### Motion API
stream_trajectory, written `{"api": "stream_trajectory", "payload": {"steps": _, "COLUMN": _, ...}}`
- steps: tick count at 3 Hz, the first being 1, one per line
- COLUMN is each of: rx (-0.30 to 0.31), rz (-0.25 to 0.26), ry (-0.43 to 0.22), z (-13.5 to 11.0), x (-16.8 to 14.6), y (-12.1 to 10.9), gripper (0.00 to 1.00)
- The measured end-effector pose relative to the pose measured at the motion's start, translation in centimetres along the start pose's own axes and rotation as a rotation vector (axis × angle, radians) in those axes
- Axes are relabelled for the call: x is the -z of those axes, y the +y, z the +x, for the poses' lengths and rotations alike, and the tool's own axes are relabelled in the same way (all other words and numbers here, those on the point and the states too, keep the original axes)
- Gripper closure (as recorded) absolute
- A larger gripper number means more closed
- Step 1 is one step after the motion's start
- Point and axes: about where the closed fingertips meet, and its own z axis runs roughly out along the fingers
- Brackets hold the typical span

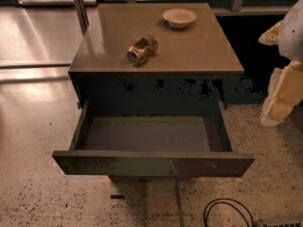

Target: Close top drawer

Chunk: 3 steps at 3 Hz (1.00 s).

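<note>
The claw (282, 91) hangs at the right edge of the camera view, beside the right side of the cabinet. It is spread wide open. The top drawer (151, 165) is pulled far out. Its front lies lower in the view than the claw and to the left of it, well apart, with no contact yet. On the surface (203, 51), up and to the left from the claw, a crushed can (142, 49) lies on its side and a small bowl (179, 17) stands farther back. Neither belongs to this step.

I judge that the step in hand is the approach to the drawer front. To do it well, the claw should come around in front of the panel, touch it near the middle, and push straight toward the cabinet. A push near one corner may twist the drawer in its rails and jam it. A slow contact is better, so that the can does not roll.
</note>
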Motion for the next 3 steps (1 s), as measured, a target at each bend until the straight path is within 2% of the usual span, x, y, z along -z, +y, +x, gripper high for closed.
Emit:
{"api": "stream_trajectory", "payload": {"steps": 1, "rx": 0.000, "rz": 0.000, "ry": 0.000, "z": 0.0, "x": 0.0, "y": 0.0, "gripper": 0.00}}
{"api": "stream_trajectory", "payload": {"steps": 2, "rx": 0.006, "rz": -0.008, "ry": -0.035, "z": 0.5, "x": -1.8, "y": 0.6, "gripper": 0.00}}
{"api": "stream_trajectory", "payload": {"steps": 3, "rx": 0.033, "rz": -0.065, "ry": -0.075, "z": 0.5, "x": -5.8, "y": 2.9, "gripper": 0.00}}
